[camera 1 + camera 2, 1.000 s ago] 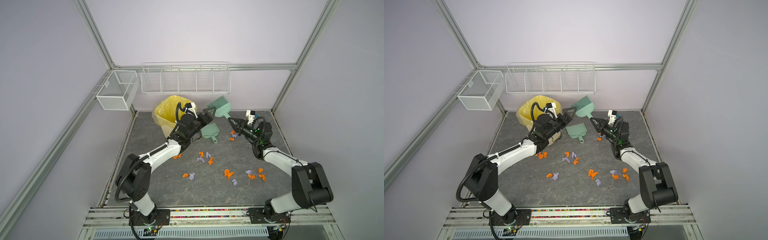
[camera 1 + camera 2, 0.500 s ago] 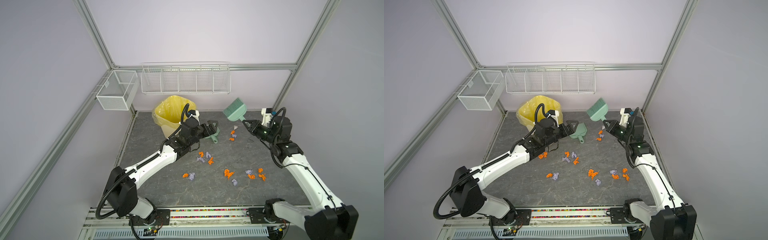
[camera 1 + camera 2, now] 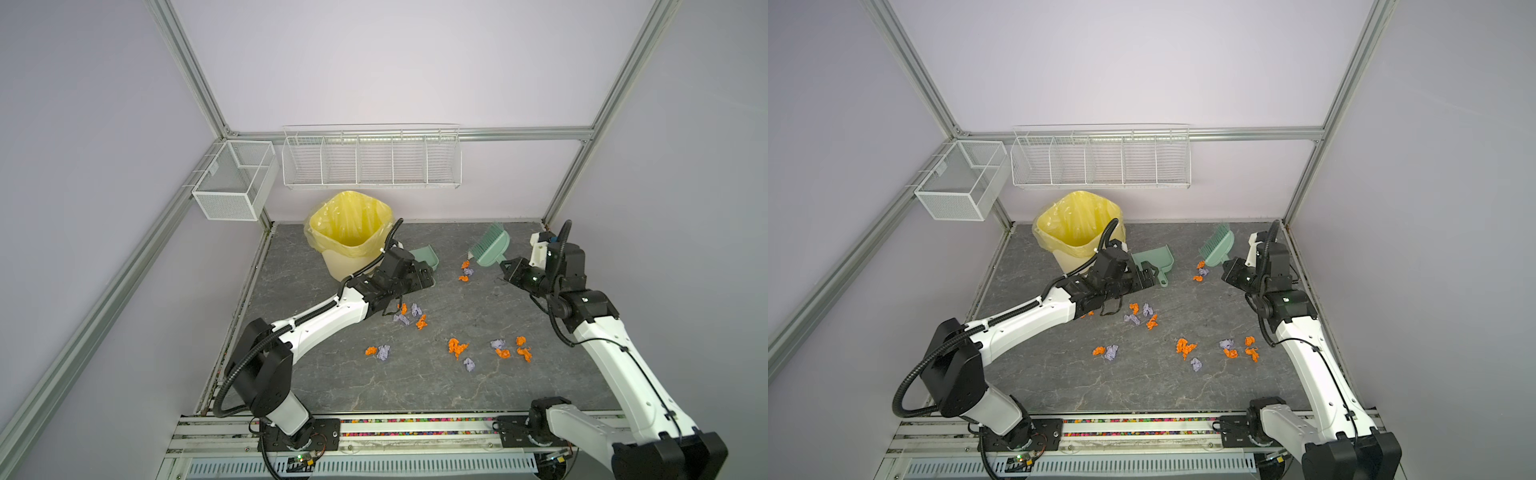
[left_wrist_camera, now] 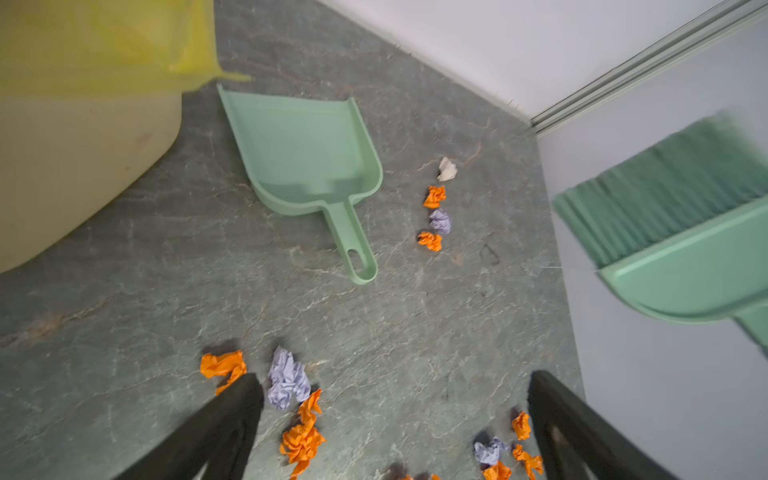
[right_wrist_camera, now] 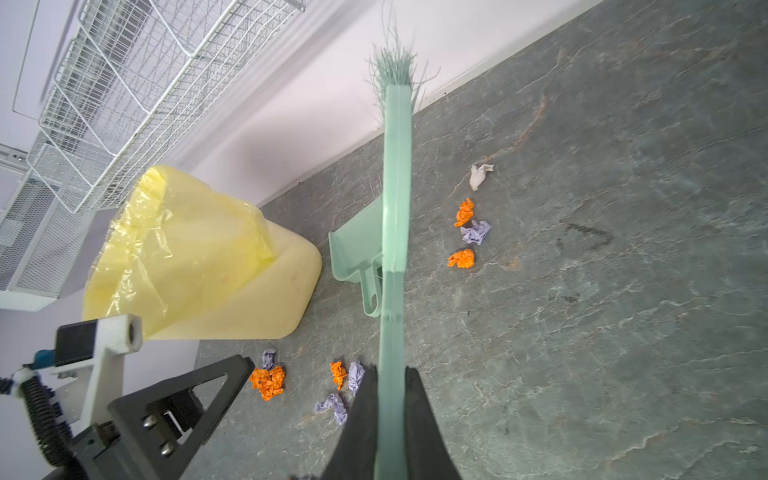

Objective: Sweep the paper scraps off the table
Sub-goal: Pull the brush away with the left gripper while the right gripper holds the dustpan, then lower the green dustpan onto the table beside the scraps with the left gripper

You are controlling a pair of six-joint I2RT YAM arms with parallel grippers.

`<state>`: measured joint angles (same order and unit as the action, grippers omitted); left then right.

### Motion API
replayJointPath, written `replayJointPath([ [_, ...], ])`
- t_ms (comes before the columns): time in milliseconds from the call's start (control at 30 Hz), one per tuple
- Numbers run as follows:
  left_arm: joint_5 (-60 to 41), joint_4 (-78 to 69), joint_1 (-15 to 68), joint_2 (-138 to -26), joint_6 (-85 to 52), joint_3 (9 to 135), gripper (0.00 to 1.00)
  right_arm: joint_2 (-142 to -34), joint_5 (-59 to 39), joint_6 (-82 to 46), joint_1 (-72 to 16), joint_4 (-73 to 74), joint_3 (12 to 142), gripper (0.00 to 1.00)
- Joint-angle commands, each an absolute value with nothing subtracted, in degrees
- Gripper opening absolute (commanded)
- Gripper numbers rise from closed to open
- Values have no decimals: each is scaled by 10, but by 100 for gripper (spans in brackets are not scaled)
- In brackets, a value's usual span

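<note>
Across the front of the desk [image 3: 415, 395] bare stone lies open; paper scraps [image 3: 457, 347] scatter mid-desk, four more near the back wall. One dustpan [image 3: 427, 256] lies beside one lined bin [image 3: 349, 266]. Jaws spread, the left end effector [image 4: 395, 386] is empty; the right end effector [image 3: 507, 266] pinches one brush [image 3: 490, 245].

Both arms are built alike, with white moulded link shells between black cylindrical joint housings. The left arm [image 3: 328, 320] and the right arm [image 3: 623, 365] each stand on a black base plate bolted to the mounting rail [image 3: 415, 428]. Just above the rail, a ribbed black conduit [image 3: 232, 382] loops along the left arm, and a thinner black cable [image 3: 627, 351] is tied to the right arm's shell. The left tool [image 3: 427, 277] has black fingers [image 5: 137, 409] with triangular cut-outs, two silver screws and a white bracket [image 5: 112, 345]. The right tool [image 5: 391, 370] has plain black tapered fingers, and behind it there is perhaps a small green light.
</note>
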<state>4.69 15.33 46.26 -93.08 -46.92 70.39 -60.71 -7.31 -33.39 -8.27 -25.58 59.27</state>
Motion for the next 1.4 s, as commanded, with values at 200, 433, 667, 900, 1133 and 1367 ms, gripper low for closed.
replayJointPath([
  [200, 57, 242, 465, -1001, -491, 775, 100, -573, -35, -283, -79, -272, 595, 7],
  [433, 33, 242, 464, -1063, -500, 815, 100, -562, -34, -276, -79, -286, 595, 7],
  [667, 24, 298, 451, -1127, -497, 898, 99, -563, -30, -272, -79, -286, 587, 7],
  [900, 20, 293, 439, -1152, -510, 903, 96, -567, -31, -272, -79, -288, 584, 7],
  [1133, 21, 294, 438, -1176, -518, 915, 85, -568, -34, -271, -79, -278, 579, 7],
  [1367, 31, 291, 438, -1192, -526, 929, 80, -586, -44, -264, -79, -276, 585, 7],
])
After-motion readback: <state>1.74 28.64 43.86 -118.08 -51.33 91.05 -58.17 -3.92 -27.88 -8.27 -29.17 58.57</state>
